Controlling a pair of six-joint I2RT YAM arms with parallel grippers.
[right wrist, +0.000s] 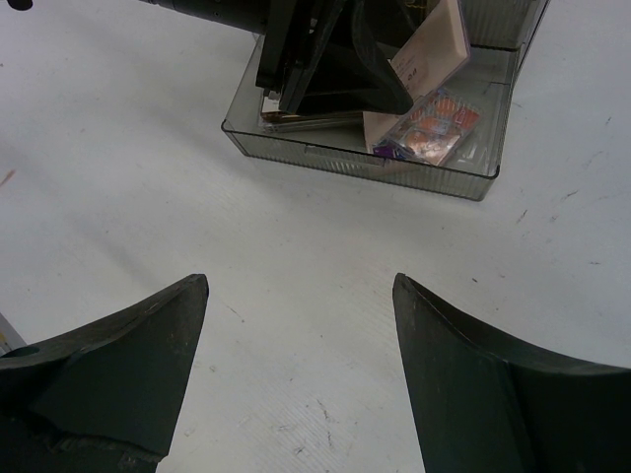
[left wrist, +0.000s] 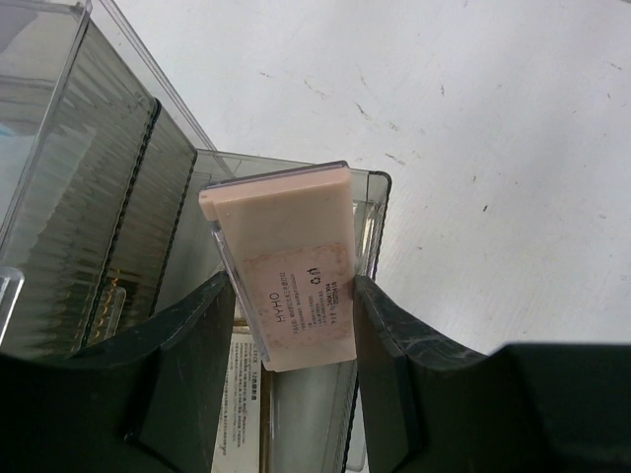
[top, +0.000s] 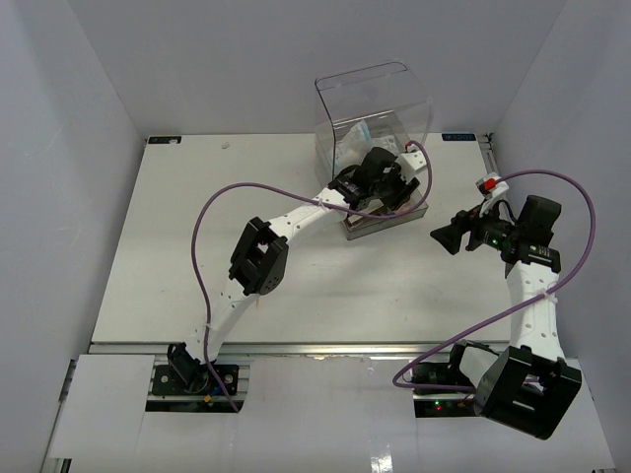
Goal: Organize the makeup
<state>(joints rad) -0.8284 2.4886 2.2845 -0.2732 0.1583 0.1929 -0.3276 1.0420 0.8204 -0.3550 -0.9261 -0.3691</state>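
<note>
Far edge of the table (top: pixel 197 246), right of centre: clear drawer box (top: pixel 380 99), its drawer (right wrist: pixel 355 158) pulled out. Your right gripper (right wrist: pixel 301 296) hangs spread, empty. Your left gripper (left wrist: pixel 294 315) pinches the pink palette (left wrist: pixel 291 227), tilted over the drawer. Lower it flat beside the multicoloured palette (right wrist: pixel 434 128) before releasing.

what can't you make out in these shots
- Top view: the left gripper covers the drawer, so its contents are hidden.
- Right wrist view: that gripper hides the drawer's left half; a multicoloured palette shows at the right.
- Left wrist view: the print on the pink palette is too small to read.
</note>
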